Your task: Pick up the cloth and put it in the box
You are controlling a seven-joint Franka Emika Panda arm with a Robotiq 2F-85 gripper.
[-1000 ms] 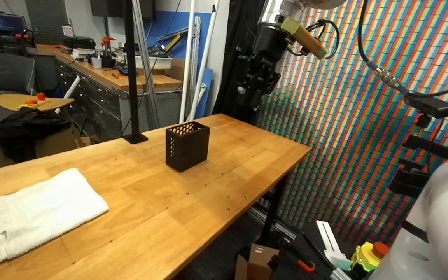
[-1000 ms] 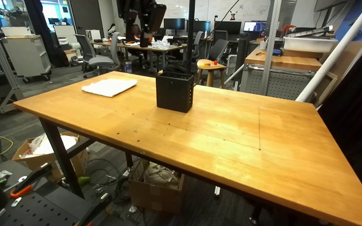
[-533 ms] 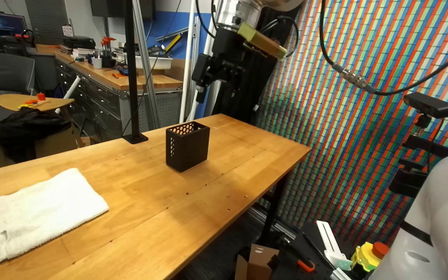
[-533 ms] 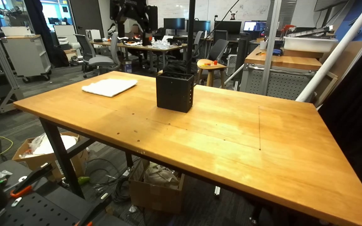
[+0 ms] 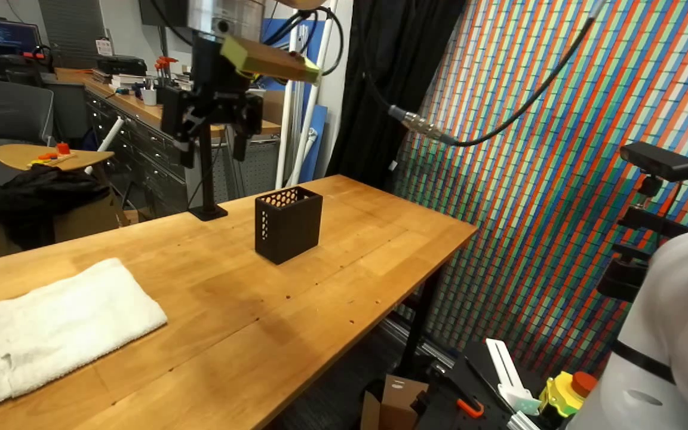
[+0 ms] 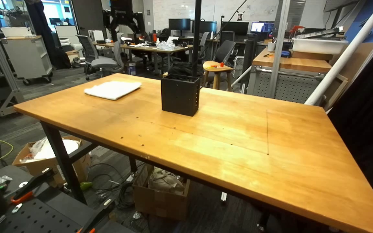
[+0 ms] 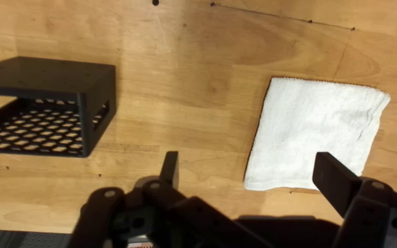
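Observation:
The white folded cloth lies flat on the wooden table, at the left in an exterior view (image 5: 66,331) and also in an exterior view (image 6: 112,90). In the wrist view the cloth (image 7: 310,127) is right of centre, partly behind one finger. The black box with a honeycomb side stands upright with its top open in both exterior views (image 5: 291,232) (image 6: 178,97). It shows at the left of the wrist view (image 7: 47,75). My gripper (image 5: 213,153) is open and empty, high above the table. It also shows in an exterior view (image 6: 125,38) and the wrist view (image 7: 246,159).
A black vertical post (image 5: 205,149) stands on the table's back edge near the box. The wooden table (image 6: 238,136) has open edges. An emergency stop button (image 5: 584,384) and a camera on a mount (image 5: 660,161) are near the robot base.
The gripper has moved across above the table toward the cloth's side, passing left beyond the box in an exterior view. The cloth and box have not moved.

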